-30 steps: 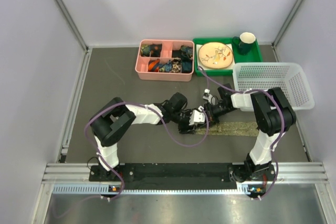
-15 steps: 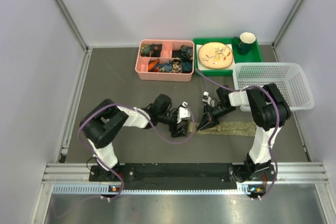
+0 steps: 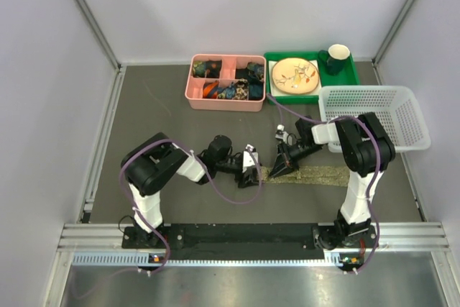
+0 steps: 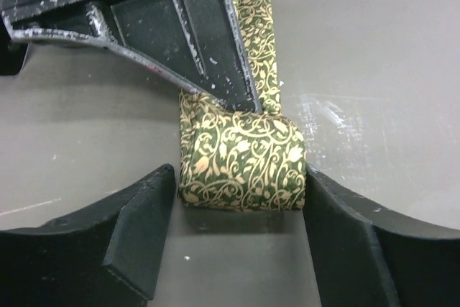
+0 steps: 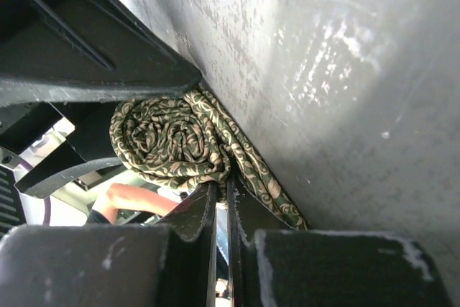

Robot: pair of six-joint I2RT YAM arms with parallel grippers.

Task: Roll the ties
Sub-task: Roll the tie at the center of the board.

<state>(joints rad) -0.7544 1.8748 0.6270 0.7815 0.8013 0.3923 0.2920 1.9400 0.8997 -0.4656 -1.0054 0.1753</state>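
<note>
Straddling the soft olive-gold patterned fabric tie (image 4: 244, 141) roll, left gripper (image 4: 238, 177) gapes, holding nothing; squeeze its sides. Right gripper (image 5: 223, 186), at twelve o'clock, is closed, perhaps pinching fabric.

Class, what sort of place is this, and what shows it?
Probably a robot test bench: a left arm and right arm bolted at a table edge, blank walls around, and props like a tie and basket.

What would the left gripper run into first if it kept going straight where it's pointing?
The rolled end of the tie, sitting between the open jaws of the left gripper. Just beyond it, seemingly touching, is the shut right gripper.
</note>
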